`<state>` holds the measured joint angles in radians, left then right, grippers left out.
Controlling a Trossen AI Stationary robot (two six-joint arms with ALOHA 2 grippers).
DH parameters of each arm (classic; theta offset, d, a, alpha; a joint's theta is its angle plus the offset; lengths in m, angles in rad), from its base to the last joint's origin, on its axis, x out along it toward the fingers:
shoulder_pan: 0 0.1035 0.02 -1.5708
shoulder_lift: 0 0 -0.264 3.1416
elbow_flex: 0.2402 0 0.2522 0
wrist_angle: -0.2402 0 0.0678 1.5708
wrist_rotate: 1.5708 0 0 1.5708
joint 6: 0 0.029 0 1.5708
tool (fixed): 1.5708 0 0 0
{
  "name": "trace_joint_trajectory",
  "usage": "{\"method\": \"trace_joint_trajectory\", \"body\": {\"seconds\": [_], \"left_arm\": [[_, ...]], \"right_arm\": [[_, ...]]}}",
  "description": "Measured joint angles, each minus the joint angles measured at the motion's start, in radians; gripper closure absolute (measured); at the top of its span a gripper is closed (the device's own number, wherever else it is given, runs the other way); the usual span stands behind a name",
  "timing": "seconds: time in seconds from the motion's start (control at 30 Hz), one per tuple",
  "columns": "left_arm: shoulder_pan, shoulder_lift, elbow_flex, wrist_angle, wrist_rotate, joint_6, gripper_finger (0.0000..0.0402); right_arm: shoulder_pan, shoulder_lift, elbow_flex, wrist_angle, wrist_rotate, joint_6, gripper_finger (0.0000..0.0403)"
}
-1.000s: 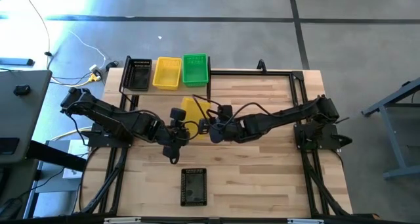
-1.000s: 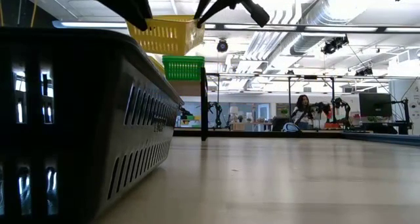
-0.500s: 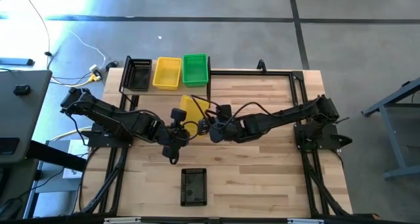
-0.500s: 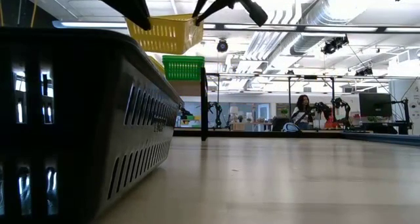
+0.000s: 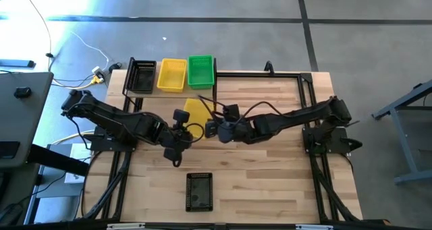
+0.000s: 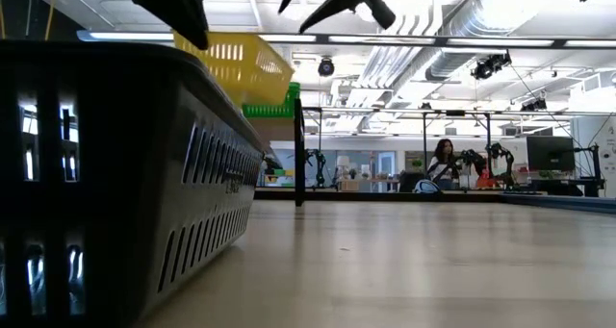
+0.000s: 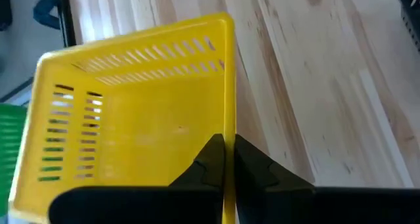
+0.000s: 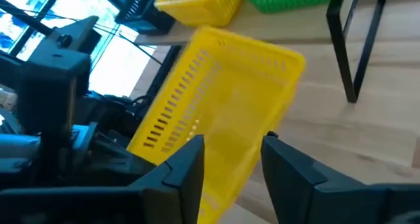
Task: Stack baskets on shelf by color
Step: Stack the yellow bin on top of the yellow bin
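Above the middle of the desk [image 5: 270,156], a yellow basket [image 5: 196,112] is hanging in the air between the two arms, tilted. The left claw [image 7: 225,159] is pinching one wall of that basket, its fingers closed tight on the rim. The right claw [image 8: 231,153] is sitting just beside the basket's other end with its fingers spread apart — nothing is gripped between them. At the desk's far edge the shelf [image 5: 128,81] is carrying three baskets in a row: a black basket [image 5: 142,76], a second yellow basket [image 5: 171,75] and a green basket [image 5: 200,71]. Near the front edge another black basket [image 5: 199,191] is lying alone on the desk — it is filling the left of the low view.
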<state>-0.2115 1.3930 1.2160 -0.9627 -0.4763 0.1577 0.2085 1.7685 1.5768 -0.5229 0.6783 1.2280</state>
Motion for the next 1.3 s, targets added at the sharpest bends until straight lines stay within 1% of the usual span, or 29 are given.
{"method": "trace_joint_trajectory", "body": {"seconds": [0.17,0.33,0.47,0.63,0.8,0.93,1.1,1.2,1.3], "left_arm": [[0.000,-0.034,0.000,-0.003,0.001,-0.001,0.0400],[0.012,-0.097,0.000,-0.009,0.002,-0.005,0.0401],[0.041,-0.169,0.000,-0.014,0.001,-0.003,0.0401],[0.110,-0.268,0.000,-0.014,0.001,0.049,0.0401],[0.234,-0.364,0.000,-0.014,0.013,0.147,0.0401],[0.368,-0.423,0.000,-0.014,0.064,0.237,0.0401],[0.553,-0.456,0.000,-0.026,0.202,0.374,0.0401],[0.660,-0.449,0.000,-0.026,0.248,0.453,0.0401],[0.758,-0.430,0.000,-0.029,0.332,0.522,0.0401]], "right_arm": [[0.000,-0.052,0.000,-0.012,0.019,-0.088,0.0261],[-0.003,-0.104,0.000,-0.011,0.044,-0.204,0.0261],[-0.013,-0.146,0.000,-0.002,0.052,-0.318,0.0261],[-0.035,-0.189,0.000,0.008,0.047,-0.439,0.0261],[-0.061,-0.230,0.000,0.019,0.038,-0.570,0.0261],[-0.095,-0.265,-0.001,0.020,-0.001,-0.670,0.0261],[-0.151,-0.307,-0.001,0.020,-0.076,-0.784,0.0261],[-0.191,-0.329,-0.001,0.022,-0.112,-0.834,0.0261],[-0.234,-0.344,-0.001,0.022,-0.139,-0.872,0.0261]]}}
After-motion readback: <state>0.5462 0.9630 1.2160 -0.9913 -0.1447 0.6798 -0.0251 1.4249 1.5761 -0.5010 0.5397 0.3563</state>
